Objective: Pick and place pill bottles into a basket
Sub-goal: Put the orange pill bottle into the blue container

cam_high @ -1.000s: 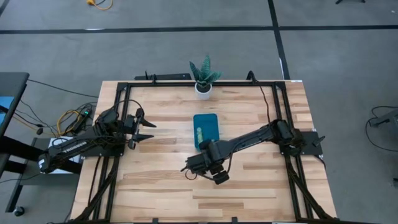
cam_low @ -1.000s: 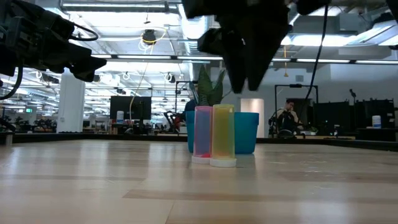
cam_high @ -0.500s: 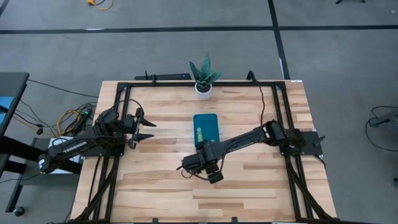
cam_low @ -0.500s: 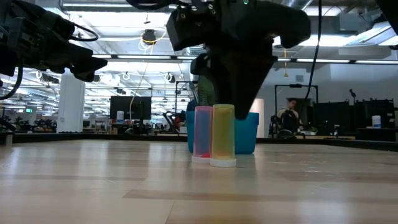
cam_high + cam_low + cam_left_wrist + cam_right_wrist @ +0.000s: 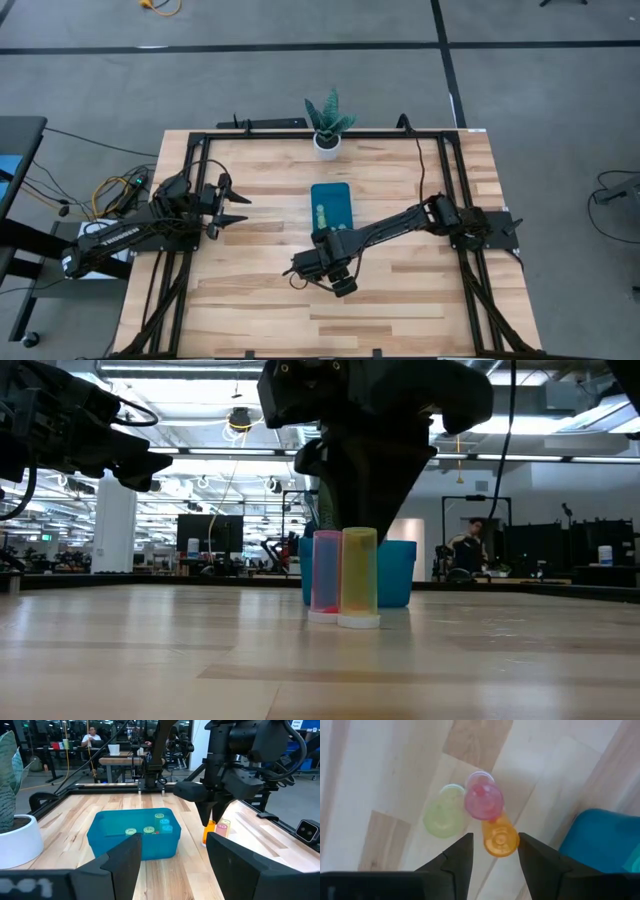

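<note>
Hovering right end effector (image 5: 492,852), fingers apart, at orange bottle; descend centred, avoiding pink bottle, yellow bottle (image 5: 444,812) touching it.

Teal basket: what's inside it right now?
The teal basket holds several pill bottles along one side; their caps show. The near wall hides their lower parts and some of the floor.
</note>
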Controlling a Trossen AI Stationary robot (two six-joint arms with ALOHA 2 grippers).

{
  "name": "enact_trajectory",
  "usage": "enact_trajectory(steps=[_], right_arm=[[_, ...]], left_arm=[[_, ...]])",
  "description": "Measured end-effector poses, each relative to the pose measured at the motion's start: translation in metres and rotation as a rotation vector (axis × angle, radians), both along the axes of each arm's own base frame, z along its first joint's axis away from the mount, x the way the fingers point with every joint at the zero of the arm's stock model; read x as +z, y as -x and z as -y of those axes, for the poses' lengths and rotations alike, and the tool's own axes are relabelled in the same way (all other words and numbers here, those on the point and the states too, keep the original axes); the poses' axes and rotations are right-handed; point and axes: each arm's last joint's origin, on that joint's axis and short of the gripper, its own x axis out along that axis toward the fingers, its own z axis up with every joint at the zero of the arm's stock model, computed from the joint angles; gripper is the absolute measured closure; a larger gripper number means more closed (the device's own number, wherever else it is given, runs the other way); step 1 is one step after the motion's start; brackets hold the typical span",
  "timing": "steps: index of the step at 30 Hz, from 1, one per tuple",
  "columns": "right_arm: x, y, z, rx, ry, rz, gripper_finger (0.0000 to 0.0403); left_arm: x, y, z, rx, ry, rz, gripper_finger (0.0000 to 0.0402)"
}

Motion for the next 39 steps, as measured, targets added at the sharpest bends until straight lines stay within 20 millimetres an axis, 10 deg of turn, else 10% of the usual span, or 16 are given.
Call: enact_trajectory(steps=[39], right_arm=[[0.024,0.022,0.004,-0.106,0.03,-0.1,0.0301]], left_arm=[[0.0,0.0,0.0,0.0,0.0,-0.001,0.0189]])
